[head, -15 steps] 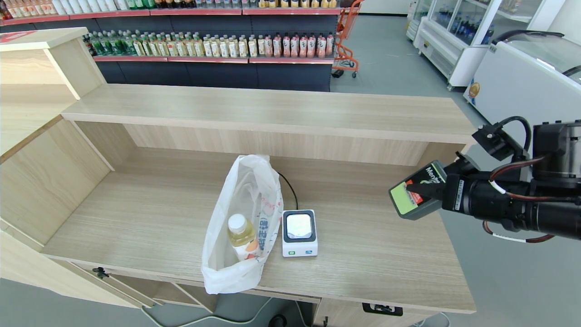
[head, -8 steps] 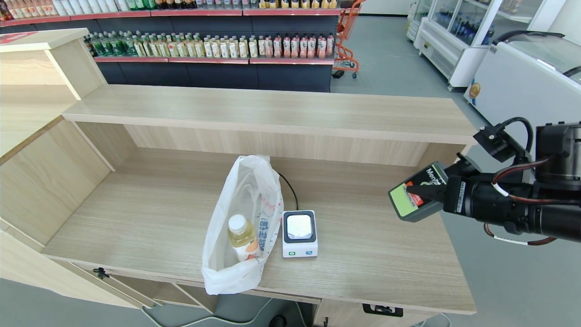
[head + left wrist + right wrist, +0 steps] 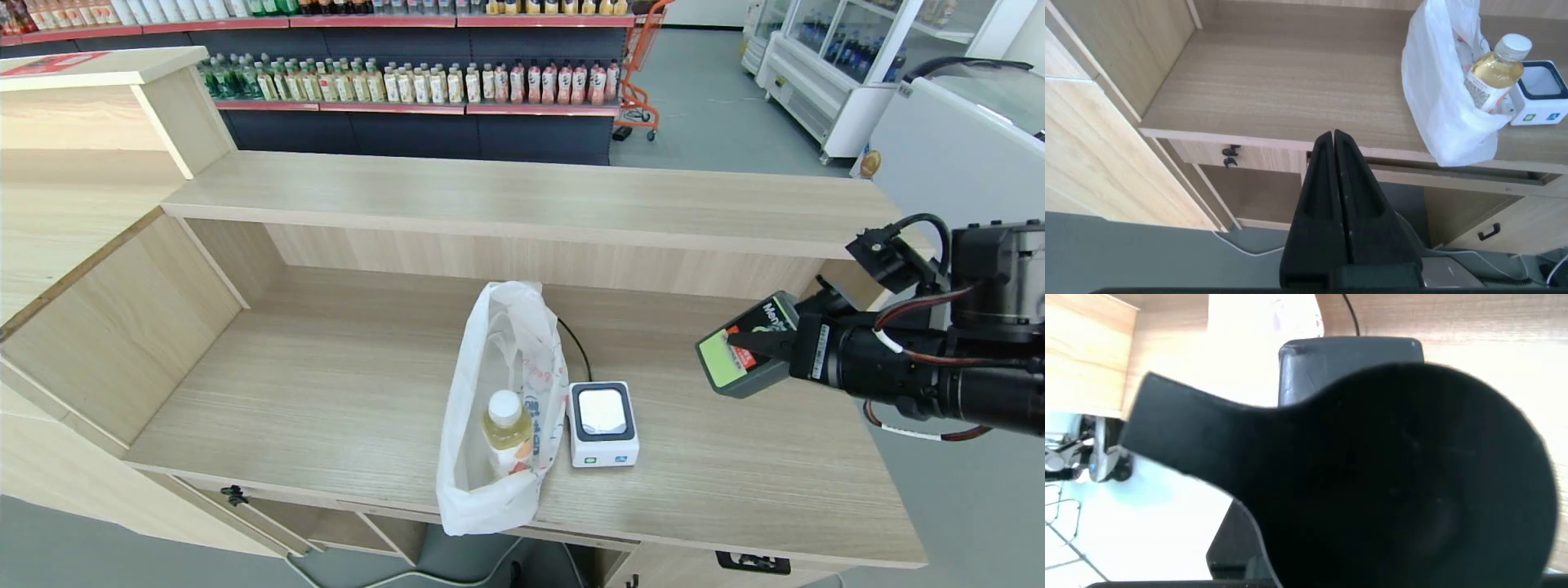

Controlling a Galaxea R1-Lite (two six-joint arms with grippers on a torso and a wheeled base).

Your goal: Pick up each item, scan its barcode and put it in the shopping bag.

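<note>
The white shopping bag (image 3: 500, 490) stands open just left of the scanner (image 3: 602, 423), against its side, with one yellow-drink bottle (image 3: 506, 425) upright inside. Well to the right of the scanner and higher, the right gripper (image 3: 755, 343) clamps a small dark box (image 3: 722, 363) with a green face. The left gripper (image 3: 1333, 143), fingers pressed together and holding nothing, sits well apart from the scanner, off the counter's (image 3: 343, 384) near edge.

Retail shop, checkout area. Evidence: aisle shelving (image 3: 457, 107) w/ rows of bottled drinks (image 3: 424, 82); glass-door fridges (image 3: 824, 49); chest freezer (image 3: 947, 155); orange trolley (image 3: 641, 90); wood cashier counter (image 3: 343, 392) w/ desktop barcode scanner (image 3: 602, 412) & plastic shopping bag (image 3: 478, 408).
</note>
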